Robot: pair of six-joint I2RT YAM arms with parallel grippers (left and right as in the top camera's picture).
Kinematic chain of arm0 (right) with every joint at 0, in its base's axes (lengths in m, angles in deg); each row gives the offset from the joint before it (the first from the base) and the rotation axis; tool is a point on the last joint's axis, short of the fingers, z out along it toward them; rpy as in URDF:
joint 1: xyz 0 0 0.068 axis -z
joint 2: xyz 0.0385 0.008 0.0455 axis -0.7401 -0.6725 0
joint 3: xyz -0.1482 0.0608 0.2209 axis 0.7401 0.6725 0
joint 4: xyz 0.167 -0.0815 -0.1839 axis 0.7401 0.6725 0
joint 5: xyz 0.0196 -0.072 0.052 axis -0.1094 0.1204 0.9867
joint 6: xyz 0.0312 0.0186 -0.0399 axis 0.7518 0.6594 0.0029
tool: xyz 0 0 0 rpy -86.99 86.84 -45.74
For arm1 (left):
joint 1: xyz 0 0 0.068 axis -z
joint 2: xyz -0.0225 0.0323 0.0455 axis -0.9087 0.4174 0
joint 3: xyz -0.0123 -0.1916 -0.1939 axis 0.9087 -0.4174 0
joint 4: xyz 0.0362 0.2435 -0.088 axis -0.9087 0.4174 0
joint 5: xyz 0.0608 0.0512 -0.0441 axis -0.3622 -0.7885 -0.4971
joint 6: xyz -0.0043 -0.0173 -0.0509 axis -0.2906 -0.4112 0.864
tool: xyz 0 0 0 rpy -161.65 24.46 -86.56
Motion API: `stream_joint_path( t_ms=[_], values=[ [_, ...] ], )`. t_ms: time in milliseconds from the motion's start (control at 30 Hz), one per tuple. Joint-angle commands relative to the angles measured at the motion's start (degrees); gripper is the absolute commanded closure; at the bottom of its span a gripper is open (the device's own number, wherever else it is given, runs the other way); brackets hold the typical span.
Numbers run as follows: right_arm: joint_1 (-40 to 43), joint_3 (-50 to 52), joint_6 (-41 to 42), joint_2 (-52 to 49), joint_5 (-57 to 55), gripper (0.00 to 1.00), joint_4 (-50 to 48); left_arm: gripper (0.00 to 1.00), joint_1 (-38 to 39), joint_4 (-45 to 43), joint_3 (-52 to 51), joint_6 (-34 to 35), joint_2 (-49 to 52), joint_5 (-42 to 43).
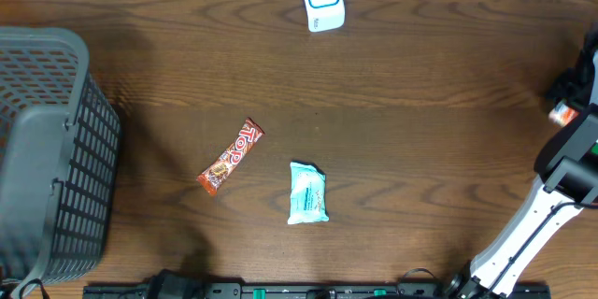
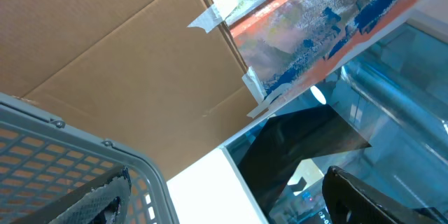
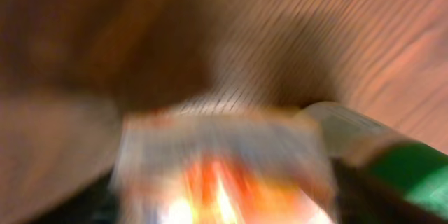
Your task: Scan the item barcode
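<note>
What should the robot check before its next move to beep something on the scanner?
1. Scanner stands at the far edge of the table with nothing in front of it: ok.
2. Candy bar and teal packet lie apart, so either can be picked up alone: ok.
3. Barcode facing up on either one: cannot tell, too small.
4. Right fingers free to grab: cannot tell. The right wrist view is blurred, and an orange-and-white thing sits close to them.
5. Basket is off to the side, away from both items: ok.
</note>
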Motion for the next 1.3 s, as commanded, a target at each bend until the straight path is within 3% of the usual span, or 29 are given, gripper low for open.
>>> stream_joint_path(
  t_ms=[0,167,300,433,533,633,767,933,1000,1133,1267],
  values=[
    [1.05,0.26,1.05,-0.87,1.79,0.01,0.2,0.12,0.13,-0.22,-0.42,-0.11,-0.35,0.55],
    [0.85,-5.77,1.05,2.69,6.43,0.01,4.2,0.12,0.13,-4.92,-0.42,-1.07,-0.22,0.83],
    [-1.27,-13.44,1.05,7.8,19.45,0.01,7.43,0.12,0.13,-11.32,-0.42,-13.86,0.0,5.95],
    [-6.14,-16.5,1.05,14.16,38.38,0.01,6.56,0.12,0.13,-11.26,-0.42,-27.61,0.63,6.93],
    [-13.35,-16.5,1.03,17.64,46.56,0.01,7.17,0.12,0.13,-12.33,-0.42,-33.05,1.44,6.99],
    [-22.25,-16.5,-1.05,18.49,46.51,0.01,12.31,0.12,0.13,-12.57,-0.42,-34.05,1.57,6.99],
    [-36.94,-15.34,-10.95,17.49,42.07,0.01,21.38,0.12,0.13,-12.55,-0.42,-34.05,1.57,6.99],
    [-53.48,-5.18,-12.31,16.9,34.23,0.01,20.33,0.12,0.13,-12.55,-0.42,-34.05,1.57,6.99],
    [-57.7,0.44,-12.35,16.9,32.35,0.02,18.99,0.12,0.07,-12.52,-0.42,-34.03,1.57,6.99],
    [-61.83,9.86,-13.77,16.9,32.68,0.14,16.09,0.12,0.07,-12.55,-0.42,-34.03,1.57,6.99],
    [-62.62,19.76,-18.69,16.9,39.47,0.17,12.37,0.12,0.07,-12.52,-0.42,-34.03,1.57,6.99]
  ],
)
